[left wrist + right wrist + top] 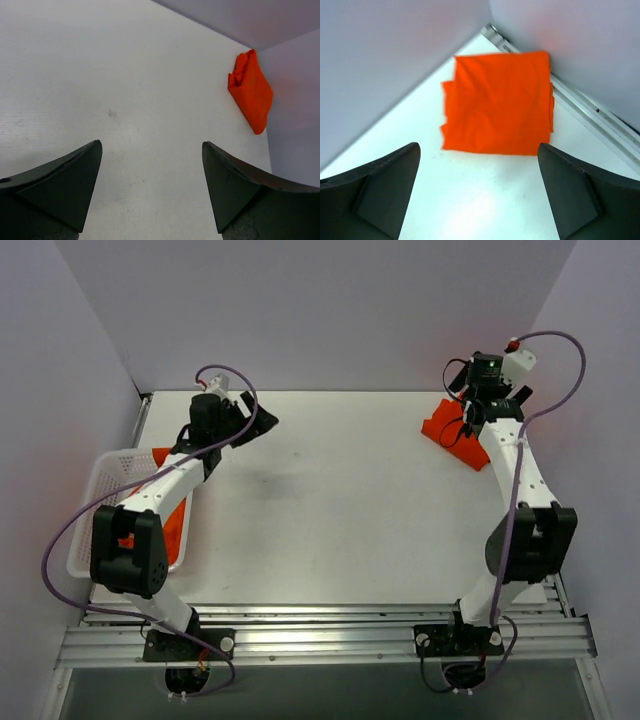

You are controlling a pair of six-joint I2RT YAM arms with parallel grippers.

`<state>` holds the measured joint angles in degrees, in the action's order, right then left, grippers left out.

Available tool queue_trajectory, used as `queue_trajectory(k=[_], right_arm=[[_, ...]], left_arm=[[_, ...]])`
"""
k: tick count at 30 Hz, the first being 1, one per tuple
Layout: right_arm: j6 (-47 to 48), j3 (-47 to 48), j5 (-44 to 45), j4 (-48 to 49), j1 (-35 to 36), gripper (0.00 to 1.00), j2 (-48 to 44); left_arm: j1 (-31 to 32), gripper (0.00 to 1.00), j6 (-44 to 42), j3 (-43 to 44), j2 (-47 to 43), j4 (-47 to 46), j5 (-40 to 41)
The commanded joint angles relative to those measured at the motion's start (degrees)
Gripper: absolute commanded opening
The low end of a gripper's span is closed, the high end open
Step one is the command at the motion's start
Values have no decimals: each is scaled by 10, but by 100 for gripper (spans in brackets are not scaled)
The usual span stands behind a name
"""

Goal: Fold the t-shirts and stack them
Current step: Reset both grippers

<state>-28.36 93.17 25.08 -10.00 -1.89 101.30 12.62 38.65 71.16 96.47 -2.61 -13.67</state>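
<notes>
The white desk [340, 520] took up most of the room between the pale walls. The left arm [165, 490] reached from the near edge toward the far-left corner, and the right arm [520, 480] stretched up the right edge to the far-right corner. A white basket [95, 490] sat at the left edge, partly under the left arm, with a loose shirt [175, 525] heaped in it. A folded shirt [497, 102] lay flat in the far-right corner, close to the wall. The right claw [478, 145] hung high above it, fingers spread, holding nothing. The left claw [151, 144] was spread wide too, over bare desk, well apart from both shirts.
</notes>
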Motion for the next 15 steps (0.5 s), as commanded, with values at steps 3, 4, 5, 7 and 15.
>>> queue_trajectory(k=[3, 4, 5, 7, 15], right_arm=[[13, -140, 40, -20, 15, 100, -229], [15, -162, 32, -17, 15, 100, -257], [16, -197, 23, -19, 15, 100, -279], [31, -227, -5, -22, 20, 100, -343], [50, -301, -159, -41, 33, 100, -489]], left_arm=[[-2, 89, 0, -28, -101, -6, 9], [-1, 89, 2, -38, -115, -5, 11], [2, 89, 3, -49, -125, -4, 15], [14, 89, -3, -76, -160, 13, 36], [82, 90, -28, -131, -283, 85, 150]])
